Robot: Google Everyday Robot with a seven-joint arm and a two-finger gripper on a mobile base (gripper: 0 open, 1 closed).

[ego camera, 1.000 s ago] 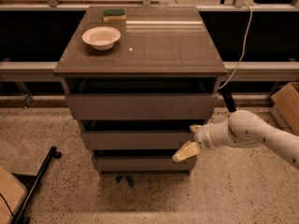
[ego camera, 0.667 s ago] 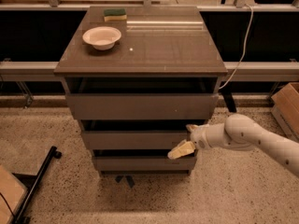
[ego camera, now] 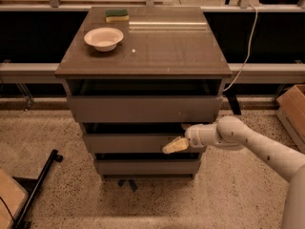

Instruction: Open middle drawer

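Observation:
The cabinet (ego camera: 143,46) has three grey-brown handleless drawers. The middle drawer (ego camera: 128,143) shows a plain flat front with a dark gap above it. The top drawer (ego camera: 143,109) stands slightly out, with a dark gap over it. The lowest drawer (ego camera: 143,167) sits beneath. My gripper (ego camera: 177,144) reaches in from the right on a white arm. It is at the right end of the middle drawer's front, with a cream fingertip (ego camera: 172,146) lying against the front below its top edge.
A white bowl (ego camera: 103,37) and a green-yellow sponge (ego camera: 116,15) sit on the cabinet top. A cardboard box (ego camera: 293,111) stands at the right. A black stand leg (ego camera: 35,187) lies on the speckled floor at the left. A white cable (ego camera: 245,46) hangs behind.
My gripper has moved left along the middle drawer's front, from its right end toward the centre. The drawers have not visibly moved.

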